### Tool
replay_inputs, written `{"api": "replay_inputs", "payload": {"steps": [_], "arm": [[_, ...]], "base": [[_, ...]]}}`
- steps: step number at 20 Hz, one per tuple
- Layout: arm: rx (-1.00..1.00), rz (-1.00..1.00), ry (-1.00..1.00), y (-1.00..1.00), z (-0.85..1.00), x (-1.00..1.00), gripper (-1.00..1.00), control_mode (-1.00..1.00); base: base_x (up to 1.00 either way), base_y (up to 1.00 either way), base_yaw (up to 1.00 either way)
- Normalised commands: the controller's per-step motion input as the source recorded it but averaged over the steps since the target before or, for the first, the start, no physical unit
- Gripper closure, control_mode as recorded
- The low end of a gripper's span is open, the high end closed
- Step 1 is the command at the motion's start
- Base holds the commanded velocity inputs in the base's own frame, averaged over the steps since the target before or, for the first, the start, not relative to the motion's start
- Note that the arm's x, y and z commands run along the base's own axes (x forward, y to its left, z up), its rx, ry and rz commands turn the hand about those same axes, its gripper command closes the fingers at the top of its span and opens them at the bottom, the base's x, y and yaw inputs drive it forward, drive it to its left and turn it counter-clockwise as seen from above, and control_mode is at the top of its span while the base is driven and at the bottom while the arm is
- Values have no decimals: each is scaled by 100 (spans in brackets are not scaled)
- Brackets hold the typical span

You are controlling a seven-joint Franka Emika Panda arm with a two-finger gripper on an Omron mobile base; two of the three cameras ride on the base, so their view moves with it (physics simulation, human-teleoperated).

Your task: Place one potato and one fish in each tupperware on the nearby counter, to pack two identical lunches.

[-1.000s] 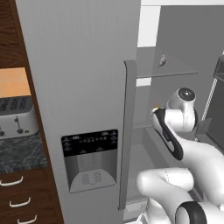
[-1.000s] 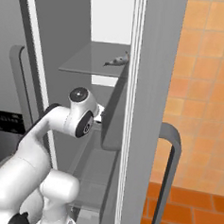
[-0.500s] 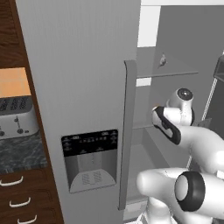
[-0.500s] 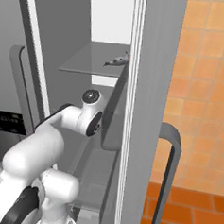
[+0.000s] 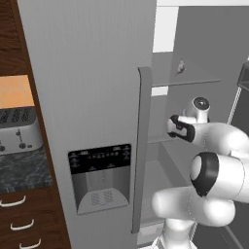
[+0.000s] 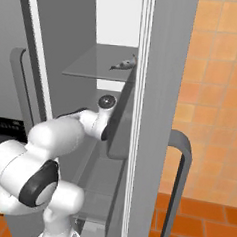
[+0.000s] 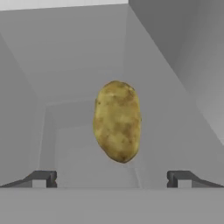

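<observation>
Hand view: potato (image 7: 117,127) ahead between spread fingertips (image 7: 43,178).

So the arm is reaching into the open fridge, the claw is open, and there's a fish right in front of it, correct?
Not quite: the thing ahead of the open claw is a potato, as the hand view shows. The fish lies higher up on the glass shelf, seen in the right base view. The rest holds.

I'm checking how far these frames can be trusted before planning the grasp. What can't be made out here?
- Gripper: in the left base view the arm's own links hide it, in the right one the fridge door's inner edge.
- Potato: hand view doesn't settle whether it lies on a shelf.
- Fish: too small for detail; in the left base view it's a speck.
- Toaster: cut off by the left base view's edge.
</observation>
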Motion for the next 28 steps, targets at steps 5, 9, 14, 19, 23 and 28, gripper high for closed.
{"api": "replay_inputs", "payload": {"steps": [5, 9, 14, 19, 23, 28], "arm": [[0, 0, 0, -20, -24, 46, -100, -100], [0, 0, 1, -13, -29, 47, -100, -100], [0, 0, 5, -1, -42, 23, 100, -100], [0, 0, 6, 0, -51, 5, 100, -100], [0, 7, 1, 14, -16, -81, 100, -100], [0, 18, 0, 37, 22, -100, 100, -100]], "base": [[0, 0, 0], [0, 0, 0], [0, 0, 0], [0, 0, 0], [0, 0, 0], [0, 0, 0]]}}
